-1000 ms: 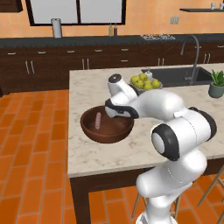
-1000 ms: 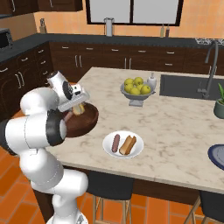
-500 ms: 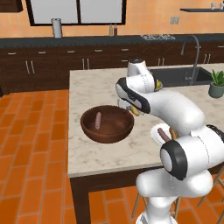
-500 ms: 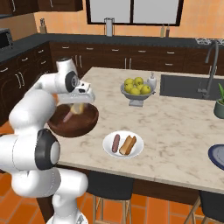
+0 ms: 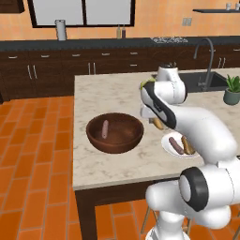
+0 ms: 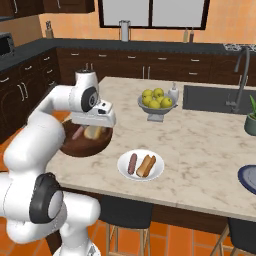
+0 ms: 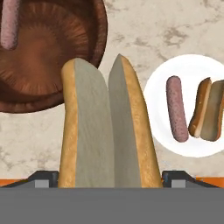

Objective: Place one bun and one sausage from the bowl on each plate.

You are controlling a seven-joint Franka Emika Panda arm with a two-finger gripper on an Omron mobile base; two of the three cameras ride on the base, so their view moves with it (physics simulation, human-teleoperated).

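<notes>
Claw (image 7: 107, 175) grips split bun (image 7: 105, 131) widthwise, aloft between wooden bowl (image 7: 94, 57) and white plate (image 7: 153, 94) near island's front edge. White plate already full — carry bun level toward blue plate (image 6: 248, 178) at right edge; one sausage (image 5: 104, 128) waits in bowl.

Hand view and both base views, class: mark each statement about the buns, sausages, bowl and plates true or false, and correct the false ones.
1. The gripper holds a bun. True.
2. The wooden bowl has two sausages left in it. False: one sausage lies there.
3. The white plate carries one sausage and one bun. True.
4. The blue-grey plate already has a bun on it. False: no food shows on the part in view.
5. The held bun is above the sink. False: it is over the counter, between bowl and white plate.
</notes>
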